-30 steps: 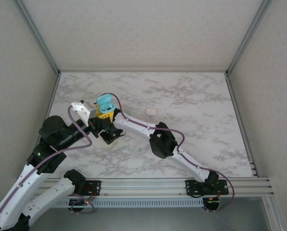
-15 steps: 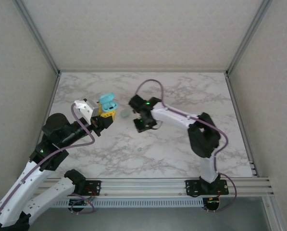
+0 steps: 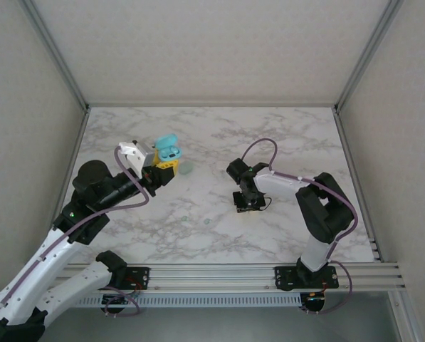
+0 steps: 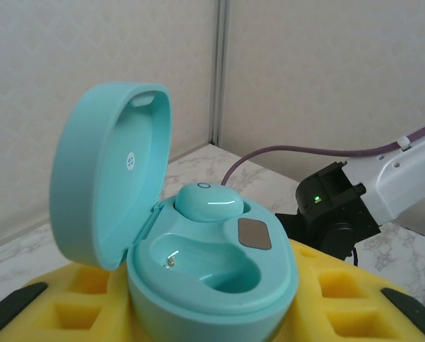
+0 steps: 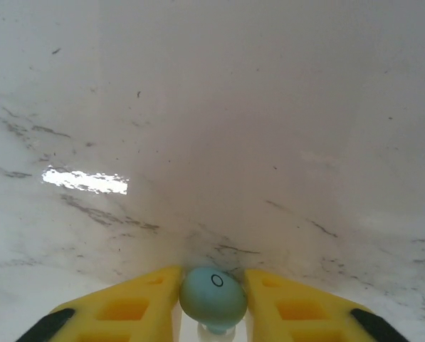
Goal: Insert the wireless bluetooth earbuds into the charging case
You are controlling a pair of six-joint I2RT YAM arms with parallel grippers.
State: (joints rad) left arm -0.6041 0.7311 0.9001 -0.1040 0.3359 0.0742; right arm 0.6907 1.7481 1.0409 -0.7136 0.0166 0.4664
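Note:
My left gripper (image 3: pixel 162 166) is shut on the teal charging case (image 3: pixel 168 152), held above the table's left side with the lid up. In the left wrist view the case (image 4: pixel 212 285) sits between my yellow fingers (image 4: pixel 340 299). One teal earbud (image 4: pixel 208 201) rests in the far slot, and the near slot (image 4: pixel 216 267) is empty. My right gripper (image 3: pixel 249 203) is low over the table, right of centre and well away from the case. Its yellow fingers (image 5: pixel 134 310) press on both sides of a second teal earbud (image 5: pixel 212 293), which is just above or on the marble.
A grey-green round thing (image 3: pixel 186 167) lies on the table right beside the held case. Two tiny pale green bits (image 3: pixel 186 217) (image 3: pixel 208 221) lie near the table's middle front. Metal posts and walls border the marble table (image 3: pixel 297 142).
My right arm swung away from the case to the right and stayed low over the table right of centre. My left arm shifted the case slightly right and back.

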